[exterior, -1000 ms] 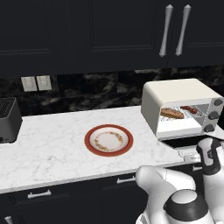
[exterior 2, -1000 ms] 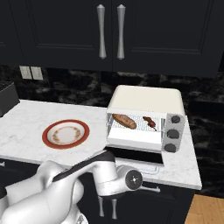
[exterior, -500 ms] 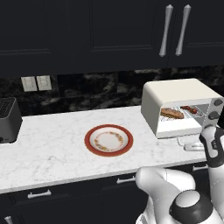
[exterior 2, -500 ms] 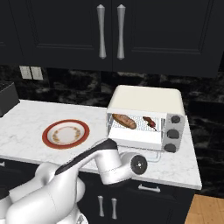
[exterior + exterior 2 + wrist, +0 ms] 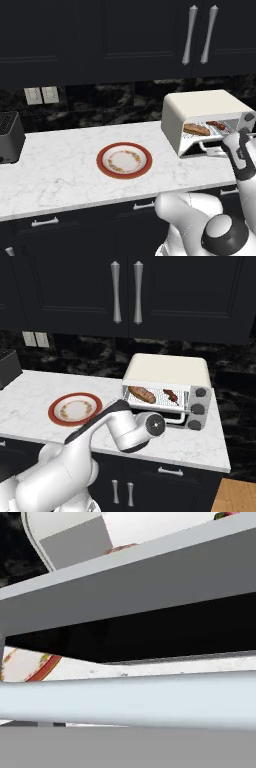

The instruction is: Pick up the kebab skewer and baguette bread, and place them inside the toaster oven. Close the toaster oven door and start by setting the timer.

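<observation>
Cream-white toaster oven point(image 5: 167, 370) at the right end of the worktop point(image 5: 60, 170), its door point(image 5: 172, 417) swung partway up, not yet shut. On the rack inside, I read the baguette bread point(image 5: 142, 394) to the left and the kebab skewer point(image 5: 171, 396) to the right, apart from each other; both are in the left base view too, the loaf point(image 5: 196, 130) nearer the front, the skewer point(image 5: 216, 125) behind it. I judge the loading done. What is left: raise the door shut, then turn the timer among the dark knobs point(image 5: 199, 408) on the oven's right face.

My arm reaches low in front of the oven, the hand at the handle of the half-raised door. From the hand camera, the silver bar handle point(image 5: 130, 698) runs straight across just ahead, the door's edge above it. I take the fingers as spread wide and holding nothing, already at the bar and raising the door.

Surface: white marble with grey veining. A red-rimmed plate point(image 5: 124, 161), bare of food, sits mid-worktop, well apart from the oven. A small dark slot toaster point(image 5: 10, 137) stands at the far left. Room: black cabinets above with long silver pulls point(image 5: 126, 292), black veined backsplash, pale wall sockets point(image 5: 42, 95), dark drawers below the worktop.
</observation>
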